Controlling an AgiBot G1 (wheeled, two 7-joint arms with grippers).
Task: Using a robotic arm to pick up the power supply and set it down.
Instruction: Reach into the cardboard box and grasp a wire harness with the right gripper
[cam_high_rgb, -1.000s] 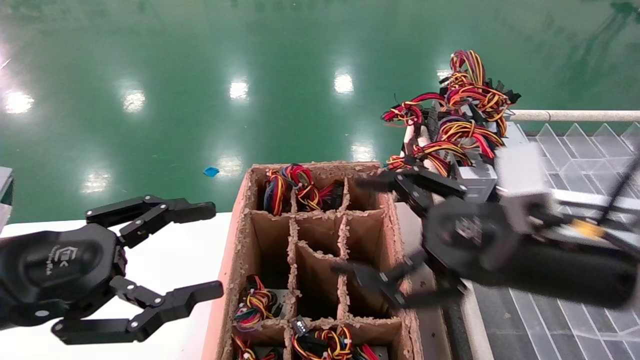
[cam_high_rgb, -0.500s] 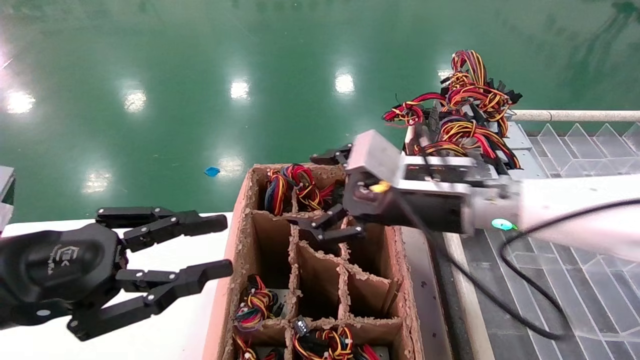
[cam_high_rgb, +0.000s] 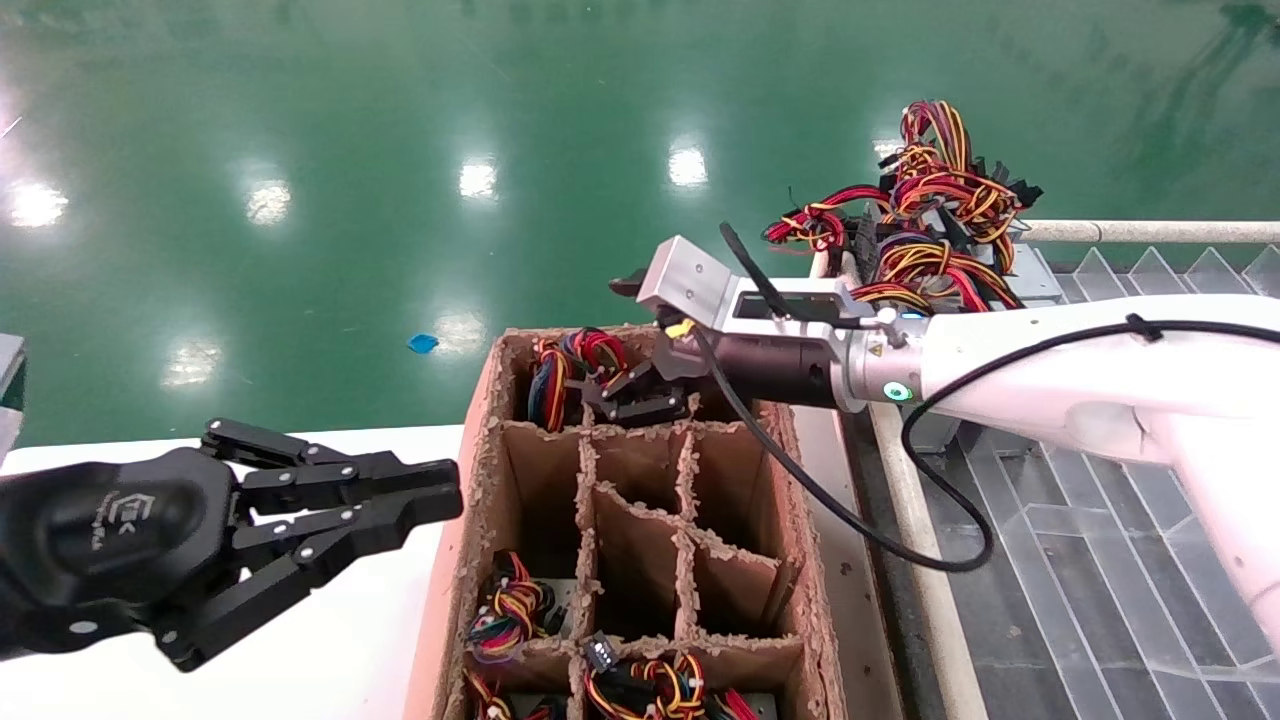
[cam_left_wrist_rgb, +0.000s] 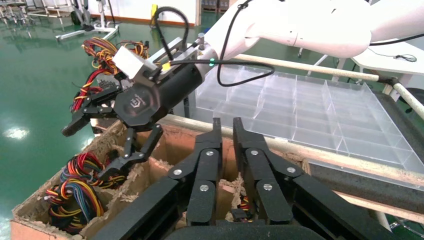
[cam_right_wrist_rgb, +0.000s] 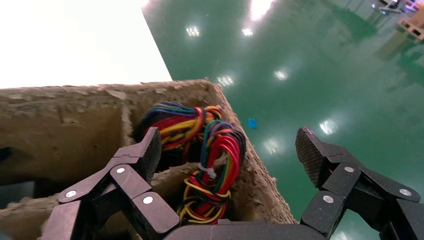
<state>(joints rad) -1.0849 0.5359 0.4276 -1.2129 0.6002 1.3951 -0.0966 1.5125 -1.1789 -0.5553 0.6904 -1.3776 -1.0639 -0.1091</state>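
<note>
The white robotic arm (cam_high_rgb: 1050, 370) reaches from the right over the far end of the cardboard box (cam_high_rgb: 478, 520). Its right gripper (cam_high_rgb: 627, 345) is open, with one finger inside the far cells and the other outside the far wall. It straddles the red, yellow and black wire bundle (cam_right_wrist_rgb: 210, 160) of a power supply (cam_high_rgb: 575, 372) whose grey body is hidden in the cell. Nothing is held. My left gripper (cam_high_rgb: 448, 495) hovers shut over the white table, left of the box.
Several more power supplies show as wire bundles in the near cells (cam_high_rgb: 510, 610); the middle cells look empty. A heap of wired power supplies (cam_high_rgb: 930, 240) lies at the far end of a clear divided tray (cam_high_rgb: 1150, 300) on the right. Green floor lies beyond.
The right arm swung from beside the box's right side to its far end, its open gripper now over the far cells. The left gripper's fingers closed.
</note>
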